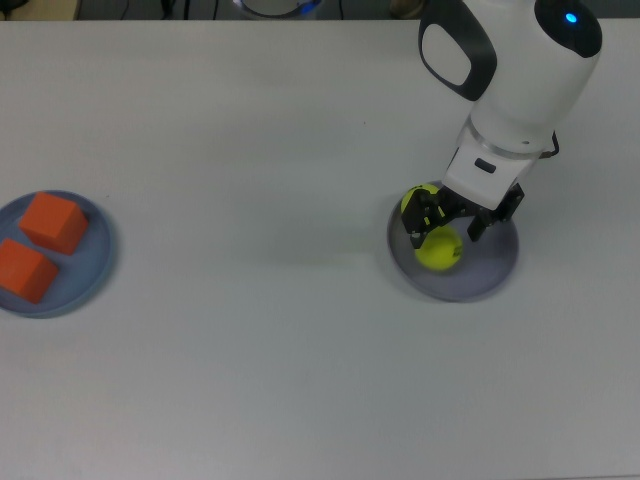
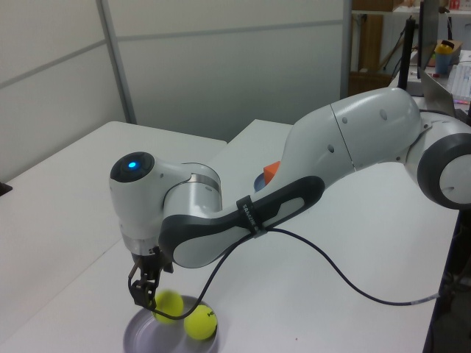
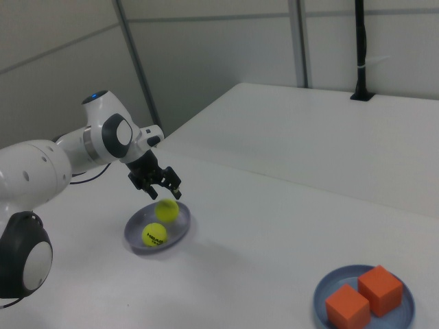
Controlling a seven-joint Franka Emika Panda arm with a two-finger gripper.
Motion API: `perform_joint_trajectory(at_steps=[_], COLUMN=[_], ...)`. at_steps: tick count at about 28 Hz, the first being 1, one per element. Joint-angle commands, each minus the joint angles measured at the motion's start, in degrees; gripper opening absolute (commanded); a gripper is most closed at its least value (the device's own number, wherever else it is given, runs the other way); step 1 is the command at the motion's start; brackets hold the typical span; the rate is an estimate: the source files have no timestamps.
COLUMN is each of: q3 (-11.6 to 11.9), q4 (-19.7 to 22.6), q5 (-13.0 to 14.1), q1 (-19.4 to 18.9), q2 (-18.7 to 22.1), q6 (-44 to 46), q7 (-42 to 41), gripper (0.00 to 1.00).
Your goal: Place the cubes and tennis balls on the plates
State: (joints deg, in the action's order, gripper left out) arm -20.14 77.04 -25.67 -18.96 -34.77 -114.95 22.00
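Observation:
My gripper (image 1: 455, 224) hangs open over the lavender plate (image 1: 492, 272) at the top view's right. A tennis ball (image 1: 438, 250) sits free just below the spread fingers, inside the plate's rim. In the right view this ball (image 3: 167, 210) is under the gripper (image 3: 159, 188), and nothing touches it. The second tennis ball (image 1: 417, 200) lies on the same plate, partly hidden by the hand. Both orange cubes (image 1: 53, 222) (image 1: 25, 270) rest side by side on the light blue plate (image 1: 98, 262) at the top view's far left.
The white arm (image 2: 346, 147) reaches across the white table (image 1: 260, 360) from the top view's upper edge, with a black cable (image 2: 346, 272) hanging off it. A black post (image 3: 359, 48) stands at the table's far edge in the right view.

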Motion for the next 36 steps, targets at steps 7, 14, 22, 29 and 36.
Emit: perform_joint_trajectory(at_steps=[7,14,22,29,36], q3=[1.0,7.4,21.0,30.2,30.5], q4=[0.6,-0.2,-0.6,-0.7,-0.7], q5=[9.4,12.4,14.7,23.6,23.9], q1=[5.3,7.4,7.4,7.4,9.6], q2=[12.0,19.4,23.7,24.1,24.2], q6=[11.2,23.9,33.2,32.9,32.9], q7=[-9.8,-17.3,-26.4,-27.0,-26.8], gripper=[1.0,1.0,1.0,1.0,1.0])
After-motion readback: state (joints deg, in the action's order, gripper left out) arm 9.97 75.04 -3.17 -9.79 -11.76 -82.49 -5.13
